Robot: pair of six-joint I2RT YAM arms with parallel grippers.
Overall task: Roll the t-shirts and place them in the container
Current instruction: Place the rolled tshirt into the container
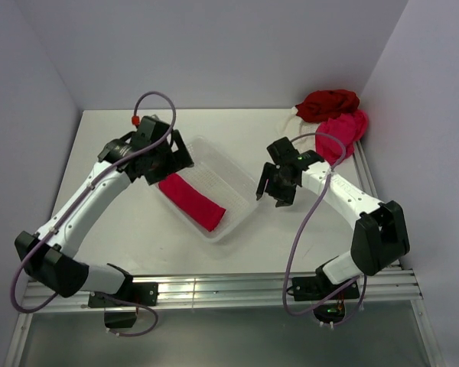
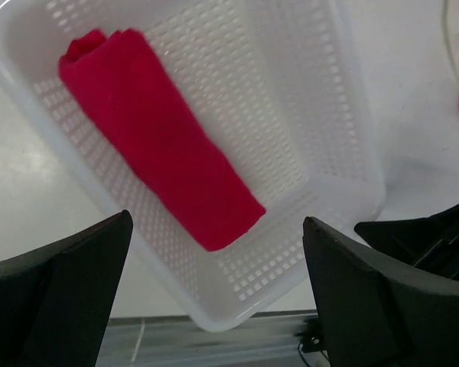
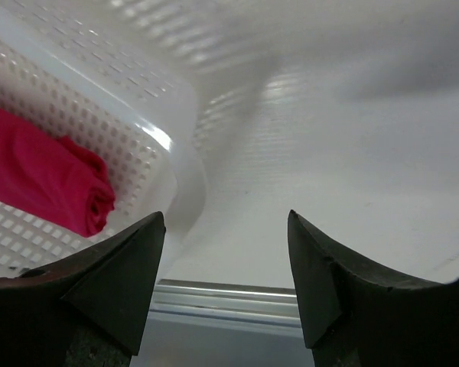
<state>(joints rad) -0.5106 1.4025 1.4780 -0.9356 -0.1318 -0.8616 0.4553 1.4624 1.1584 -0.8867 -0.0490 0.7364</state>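
Note:
A rolled bright crimson t-shirt (image 1: 192, 201) lies inside the white mesh basket (image 1: 231, 177) at the table's middle; it also shows in the left wrist view (image 2: 157, 138) and the right wrist view (image 3: 46, 180). A dark red t-shirt (image 1: 328, 104) and a pink-red t-shirt (image 1: 344, 131) lie crumpled at the back right corner. My left gripper (image 1: 168, 159) is open and empty above the basket's far left end. My right gripper (image 1: 274, 188) is open and empty just right of the basket. A whitish t-shirt is partly visible under the t-shirts at the back right corner.
The basket's rim shows in the left wrist view (image 2: 237, 310) and in the right wrist view (image 3: 185, 164). Grey walls close the table at back and sides. A metal rail (image 1: 237, 289) runs along the near edge. Cables loop over both arms.

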